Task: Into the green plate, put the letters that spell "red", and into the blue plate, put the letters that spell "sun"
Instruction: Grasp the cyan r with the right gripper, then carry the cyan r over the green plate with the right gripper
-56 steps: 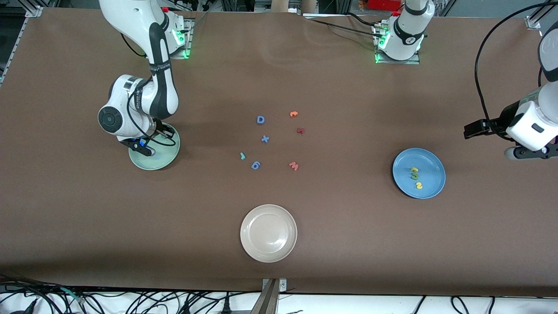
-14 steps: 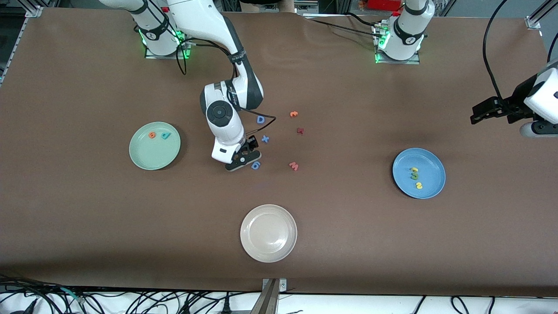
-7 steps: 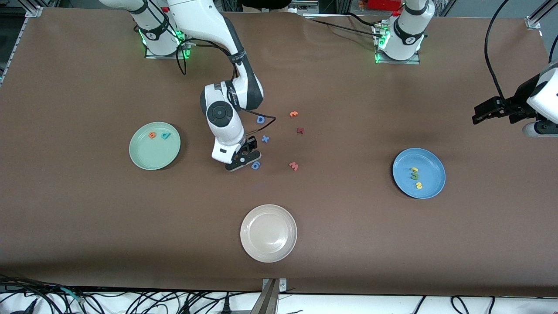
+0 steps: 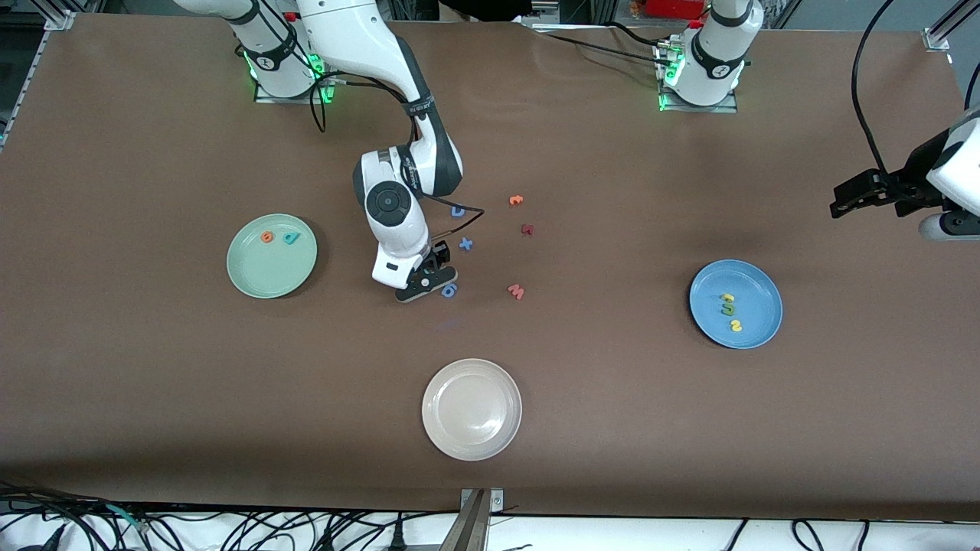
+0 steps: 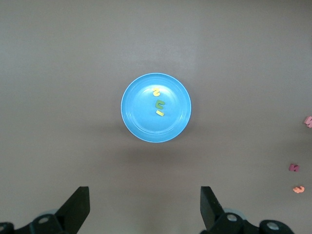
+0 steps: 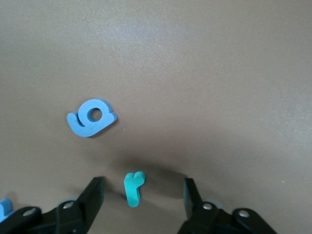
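Observation:
The thin teal "r" (image 6: 133, 188) lies on the table between the fingers of my right gripper (image 6: 143, 184), which stands low over it, open, with a gap on each side. The arm hides the "r" in the front view, at the right gripper (image 4: 426, 280). The green plate (image 4: 260, 272) holds the orange "e" (image 4: 266, 237) and the teal "d" (image 4: 289, 238). In the blue plate (image 4: 758, 295) (image 5: 141, 117) lie the yellow "u" (image 4: 728, 298), green "n" (image 4: 728, 309) and yellow "s" (image 4: 736, 326). My left gripper (image 5: 144, 191) (image 4: 850, 197) waits open, high over the left arm's end.
A blue "6" (image 4: 449, 289) (image 6: 91, 117) lies right beside the right gripper. A blue "x" (image 4: 465, 244), a half-hidden blue "D" (image 4: 458, 210), an orange letter (image 4: 516, 200), a dark red letter (image 4: 527, 229) and a pink-red "w" (image 4: 516, 291) lie mid-table. A beige plate (image 4: 472, 409) sits nearest the camera.
The right arm came from the green plate, leaving the "e" and "d" there, to the "r". In the last second it shifted only slightly. The left arm drifted slightly toward its end.

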You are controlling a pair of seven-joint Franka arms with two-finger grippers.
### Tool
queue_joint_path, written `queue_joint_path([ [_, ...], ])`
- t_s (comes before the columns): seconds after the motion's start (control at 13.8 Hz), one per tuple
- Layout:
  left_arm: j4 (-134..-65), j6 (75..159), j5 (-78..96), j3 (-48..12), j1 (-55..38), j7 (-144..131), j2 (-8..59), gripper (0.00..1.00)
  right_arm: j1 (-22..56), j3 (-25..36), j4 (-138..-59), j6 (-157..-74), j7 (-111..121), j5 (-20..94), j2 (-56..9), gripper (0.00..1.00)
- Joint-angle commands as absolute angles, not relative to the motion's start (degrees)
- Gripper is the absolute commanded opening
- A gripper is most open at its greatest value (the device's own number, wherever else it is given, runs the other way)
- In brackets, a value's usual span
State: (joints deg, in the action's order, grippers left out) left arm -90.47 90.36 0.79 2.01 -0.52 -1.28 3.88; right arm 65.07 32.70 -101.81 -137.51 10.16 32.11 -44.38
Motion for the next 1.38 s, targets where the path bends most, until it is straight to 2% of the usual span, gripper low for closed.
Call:
queue_joint_path([
  [0.0, -89.47, 89.12, 2.37, 2.11, -0.26, 0.18, 3.69, 1.00, 65.21, 32.70, -100.81, -138.25, 9.58, 31.99, -45.35, 0.60],
  [0.29, -89.47, 89.12, 2.37, 2.02, -0.26, 0.18, 3.69, 1.00, 65.21, 32.78, -100.81, -138.25, 9.49, 32.08, -45.35, 0.31],
  [0.58, -89.47, 89.12, 2.37, 2.02, -0.26, 0.18, 3.69, 1.00, 65.21, 32.78, -100.72, -138.25, 9.58, 32.08, -45.35, 0.08],
  [0.8, -89.47, 89.12, 2.37, 2.02, -0.26, 0.18, 3.69, 1.00, 64.87, 33.13, -100.55, -137.73, 9.93, 32.08, -44.83, 0.02],
  [0.94, -89.47, 89.12, 2.37, 2.02, -0.26, 0.18, 3.69, 1.00, 64.78, 34.71, -100.63, -137.37, 10.02, 32.17, -44.21, 0.02],
  [1.3, -89.47, 89.12, 2.37, 2.02, -0.26, 0.18, 3.69, 1.00, 64.86, 45.68, -99.23, -124.91, 10.81, 32.08, -41.14, 0.01],
])
